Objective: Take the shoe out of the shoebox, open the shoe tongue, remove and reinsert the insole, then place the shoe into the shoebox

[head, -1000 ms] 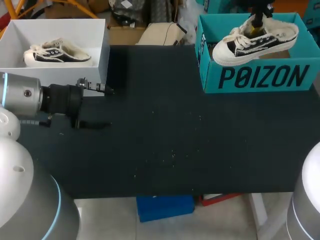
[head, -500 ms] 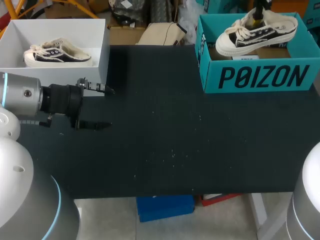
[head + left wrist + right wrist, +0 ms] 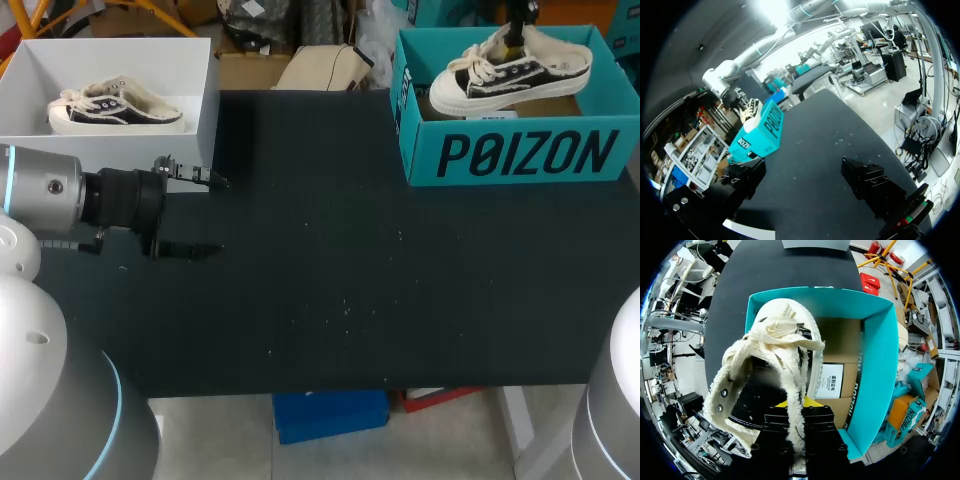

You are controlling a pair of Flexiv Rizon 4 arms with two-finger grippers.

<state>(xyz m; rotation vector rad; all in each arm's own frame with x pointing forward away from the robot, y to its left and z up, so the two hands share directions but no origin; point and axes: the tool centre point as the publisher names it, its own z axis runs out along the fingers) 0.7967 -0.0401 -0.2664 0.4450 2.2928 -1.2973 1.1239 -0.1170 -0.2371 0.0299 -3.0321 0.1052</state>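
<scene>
- The right gripper (image 3: 799, 409) is pressed together on the soft edge of the shoe's opening. One yellow tip shows under the fleecy border, and the black fingers pinch this border from two sides.
- The shoe (image 3: 510, 75) hangs in this pinch over the open teal shoebox (image 3: 520, 155), with the toe pointing to my left arm's side. I cannot tell whether the sole touches the box rim.
- The left gripper (image 3: 200, 213) is spread wide and holds nothing. It hovers over the black table (image 3: 350, 290), just beside the white box (image 3: 207, 110), where a second shoe (image 3: 115, 108) lies.
- I judge the shoe as light: a small canvas sneaker with a thick rubber sole.
- The upper looks soft and will fold under pressure, and the sole looks stiff. So the shoe can swing or turn around a pinch on the cloth edge.
- The fleece lining and the loose laces look fluffy, and I think they can slip a little between smooth fingers.
- For carrying, a hold on the side wall of the opening seems enough to me.
- For the tongue and the insole, I think one gripper should take the stiff sole or the heel part, and the other the tongue tip.
</scene>
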